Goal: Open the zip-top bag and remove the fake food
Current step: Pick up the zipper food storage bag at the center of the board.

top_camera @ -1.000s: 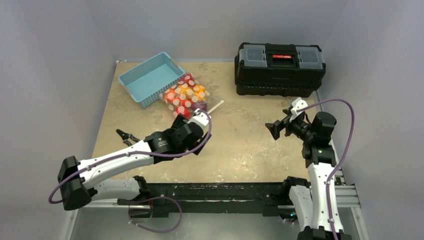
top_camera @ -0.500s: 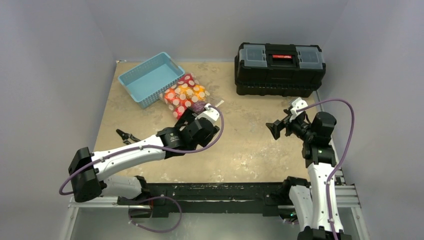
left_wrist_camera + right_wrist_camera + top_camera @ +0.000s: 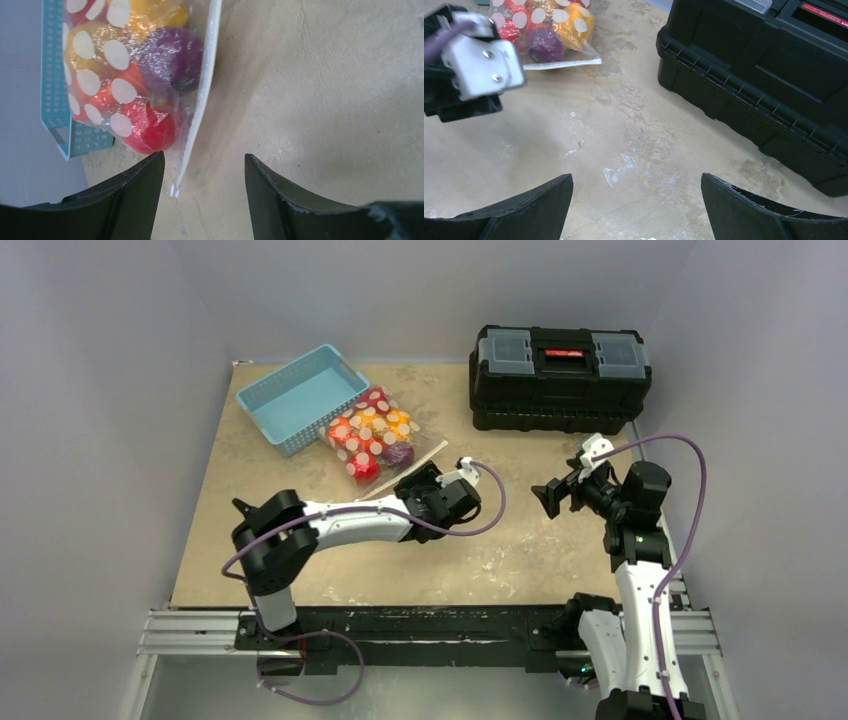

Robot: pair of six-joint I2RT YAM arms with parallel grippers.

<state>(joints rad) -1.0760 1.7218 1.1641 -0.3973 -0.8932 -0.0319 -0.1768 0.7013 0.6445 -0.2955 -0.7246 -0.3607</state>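
The zip-top bag [image 3: 372,432] lies flat by the basket, its white zip strip [image 3: 405,468] facing right and shut. Red, orange, yellow and purple fake food [image 3: 150,130] shows through the dotted plastic. My left gripper [image 3: 412,484] is open and low beside the near end of the strip. In the left wrist view the strip's end [image 3: 176,187] lies between the open gripper [image 3: 204,155] fingers, close to the left finger [image 3: 135,195]. My right gripper [image 3: 551,498] is open and empty, held above the table at the right. In its wrist view [image 3: 636,176] the bag [image 3: 549,30] is far off.
A light-blue perforated basket [image 3: 300,397] stands against the bag's far-left side and shows in the left wrist view [image 3: 50,100]. A black toolbox [image 3: 560,365] sits at the back right. A small black object [image 3: 243,507] lies near the left edge.
My left arm has swung right and stretched out, carrying its gripper from the bag's near corner to the near end of the zip strip. The right arm has not moved.
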